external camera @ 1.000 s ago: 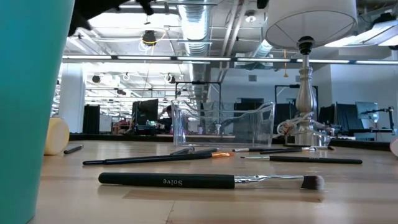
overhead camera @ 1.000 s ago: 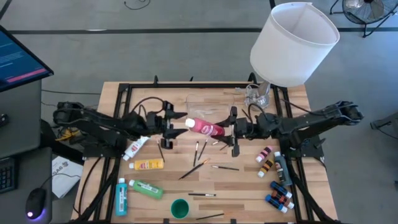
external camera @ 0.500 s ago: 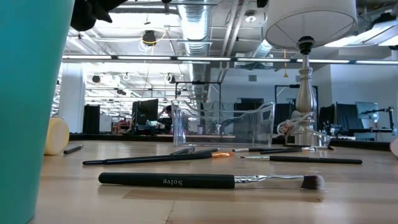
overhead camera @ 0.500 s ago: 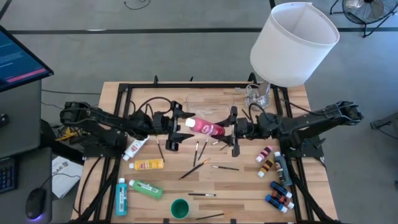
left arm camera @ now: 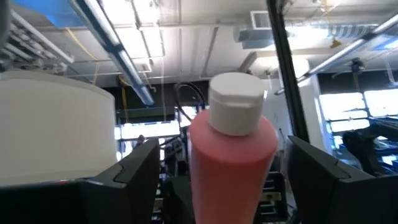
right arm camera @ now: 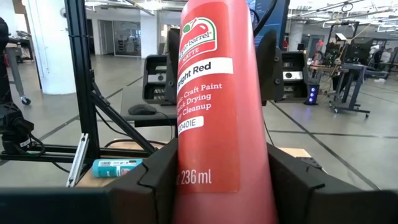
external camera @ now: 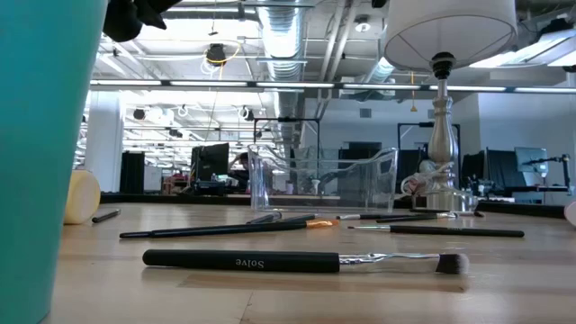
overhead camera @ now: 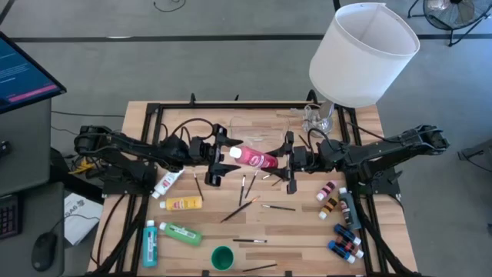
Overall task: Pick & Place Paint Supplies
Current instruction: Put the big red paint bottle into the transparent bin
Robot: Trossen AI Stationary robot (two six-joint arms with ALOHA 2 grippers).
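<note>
red bottle (overhead camera: 254,158) mid-air over table centre, long axis running arm to arm | right gripper (overhead camera: 287,161) pinches its base | left gripper (overhead camera: 218,155) spread wide around the cap — nearer that end

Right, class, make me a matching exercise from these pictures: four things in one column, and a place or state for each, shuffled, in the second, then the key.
Things
1. red paint bottle
2. left gripper
3. green paint bottle
4. lampshade

Places or states
A. lying on the table near the front left
B. white, standing over the table's back right corner
C. held off the table by the right gripper
D. open, either side of the bottle's white cap

Pairs: 1-C, 2-D, 3-A, 4-B
</note>
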